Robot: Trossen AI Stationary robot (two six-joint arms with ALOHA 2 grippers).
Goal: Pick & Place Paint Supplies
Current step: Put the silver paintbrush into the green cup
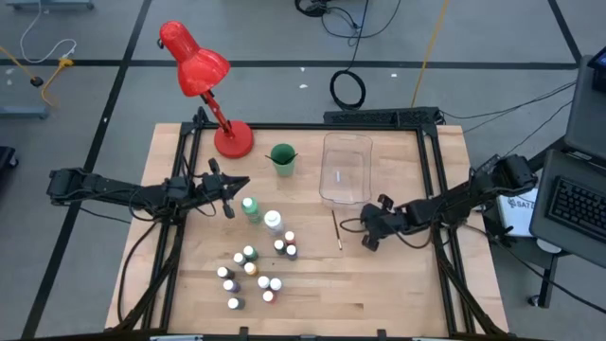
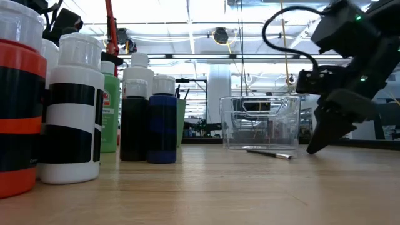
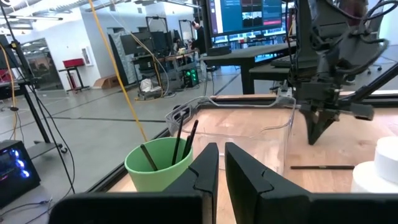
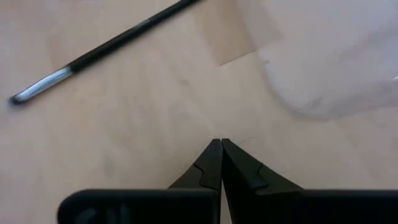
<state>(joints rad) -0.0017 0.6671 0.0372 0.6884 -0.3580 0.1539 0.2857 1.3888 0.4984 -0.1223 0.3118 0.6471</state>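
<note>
Fingers of the right gripper are pressed together, empty, just beside the thin dark-handled brush lying on the wooden table near the clear plastic bin; the left gripper waits nearly closed.

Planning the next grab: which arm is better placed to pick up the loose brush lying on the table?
Probably the right. Its gripper hangs just beside the brush, near the clear bin, while the left gripper waits across the table by the tall bottles.
</note>
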